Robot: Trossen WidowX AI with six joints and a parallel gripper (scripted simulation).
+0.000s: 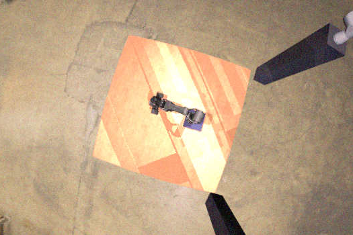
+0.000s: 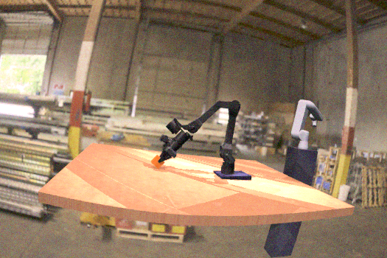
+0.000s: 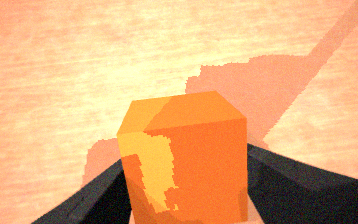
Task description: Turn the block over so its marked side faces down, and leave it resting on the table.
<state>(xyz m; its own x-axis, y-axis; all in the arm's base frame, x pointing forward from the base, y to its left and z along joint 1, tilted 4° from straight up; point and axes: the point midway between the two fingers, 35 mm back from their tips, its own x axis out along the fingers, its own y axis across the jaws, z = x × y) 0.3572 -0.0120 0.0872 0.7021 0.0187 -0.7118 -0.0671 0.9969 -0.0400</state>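
While gripper (image 2: 161, 161) (image 3: 183, 156) grips, orange block (image 2: 157, 161) (image 3: 192, 165) tilts.

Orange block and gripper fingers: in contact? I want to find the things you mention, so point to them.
Touching. The wrist view shows the orange block (image 2: 156, 161) (image 3: 197, 165) filling the space between both black fingers, its sides against them.

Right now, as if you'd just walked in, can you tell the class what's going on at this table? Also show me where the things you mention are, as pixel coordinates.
A black robot arm has an orange block (image 3: 192, 165) clamped between its gripper's (image 2: 161, 161) (image 3: 185, 175) fingers, over a wooden table (image 1: 156, 134) (image 2: 134, 184) (image 3: 60, 60). The block is tilted, so it does not rest flat on the tabletop. It is meant to end up marked side down; which face is marked cannot be made out.
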